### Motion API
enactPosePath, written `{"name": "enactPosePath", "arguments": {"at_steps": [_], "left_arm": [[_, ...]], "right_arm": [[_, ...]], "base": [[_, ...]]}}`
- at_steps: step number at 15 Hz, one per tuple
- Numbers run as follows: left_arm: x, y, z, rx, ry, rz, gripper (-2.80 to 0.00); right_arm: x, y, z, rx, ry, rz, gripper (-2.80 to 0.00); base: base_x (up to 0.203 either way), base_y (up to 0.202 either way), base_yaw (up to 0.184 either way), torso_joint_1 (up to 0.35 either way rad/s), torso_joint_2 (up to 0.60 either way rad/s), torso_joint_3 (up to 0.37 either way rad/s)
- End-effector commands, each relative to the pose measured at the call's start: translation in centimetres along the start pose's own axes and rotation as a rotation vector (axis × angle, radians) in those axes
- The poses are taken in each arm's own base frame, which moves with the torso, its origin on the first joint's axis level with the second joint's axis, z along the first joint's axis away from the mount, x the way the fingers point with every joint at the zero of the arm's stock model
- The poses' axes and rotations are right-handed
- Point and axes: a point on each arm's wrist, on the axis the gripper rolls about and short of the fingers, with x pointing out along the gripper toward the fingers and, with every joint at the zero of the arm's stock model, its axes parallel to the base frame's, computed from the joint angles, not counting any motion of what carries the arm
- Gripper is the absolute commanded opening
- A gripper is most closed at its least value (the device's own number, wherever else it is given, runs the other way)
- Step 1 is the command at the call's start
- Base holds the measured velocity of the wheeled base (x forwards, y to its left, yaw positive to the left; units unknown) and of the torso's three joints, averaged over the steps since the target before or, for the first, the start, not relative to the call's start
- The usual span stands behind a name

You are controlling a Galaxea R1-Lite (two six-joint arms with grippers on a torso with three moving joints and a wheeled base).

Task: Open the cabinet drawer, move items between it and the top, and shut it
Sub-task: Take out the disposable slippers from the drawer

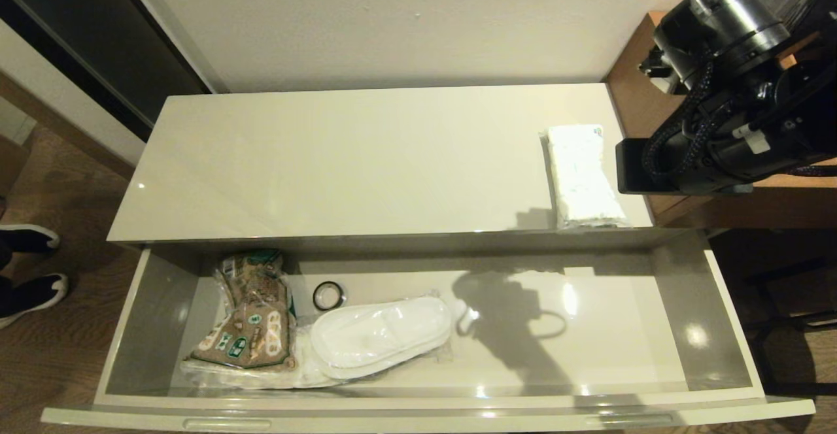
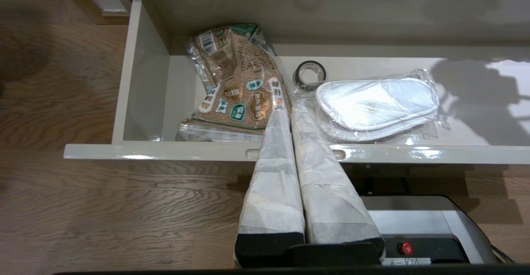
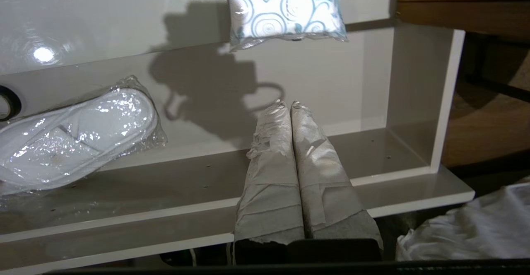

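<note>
The wide cream drawer (image 1: 732,329) stands pulled out below the cabinet top (image 1: 340,159). White slippers in clear wrap (image 1: 382,336) (image 2: 379,103) (image 3: 70,136) lie in the drawer's left half. The white tissue pack with blue print (image 1: 582,176) (image 3: 285,8) rests on the top's right end, at the front edge. My left gripper (image 2: 285,109) is shut and empty, hovering in front of the drawer's front panel (image 2: 174,150) near the slot handle. My right gripper (image 3: 287,105) is shut and empty, held over the drawer's right half; its arm (image 1: 726,94) shows at the upper right of the head view.
A brown printed packet (image 1: 252,319) (image 2: 236,84) and a small black ring (image 1: 328,295) (image 2: 309,73) lie in the drawer's left part. The higher orange-brown wooden surface (image 1: 637,87) adjoins the top on the right. A person's feet (image 1: 26,270) stand at far left on the wood floor.
</note>
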Motion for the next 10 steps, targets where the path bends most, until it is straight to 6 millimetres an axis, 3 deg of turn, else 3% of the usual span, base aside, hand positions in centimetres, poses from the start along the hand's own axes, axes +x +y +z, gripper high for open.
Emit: {"name": "enactPosePath", "arguments": {"at_steps": [1, 7, 10], "left_arm": [[0.0, 0.0, 0.0, -0.001, 0.001, 0.0, -2.8], [0.0, 0.0, 0.0, -0.001, 0.001, 0.0, -2.8], [0.0, 0.0, 0.0, -0.001, 0.001, 0.0, -2.8]], "right_arm": [[-0.9, -0.4, -0.2, 0.016, -0.005, -0.015, -2.8], [-4.2, -3.1, -2.3, 0.085, 0.042, -0.08, -2.8], [-4.5, -7.1, -2.7, 0.186, 0.043, -0.185, -2.8]], "base": [[0.0, 0.0, 0.0, 0.0, 0.0, 0.0], [0.0, 0.0, 0.0, 0.0, 0.0, 0.0], [0.0, 0.0, 0.0, 0.0, 0.0, 0.0]]}}
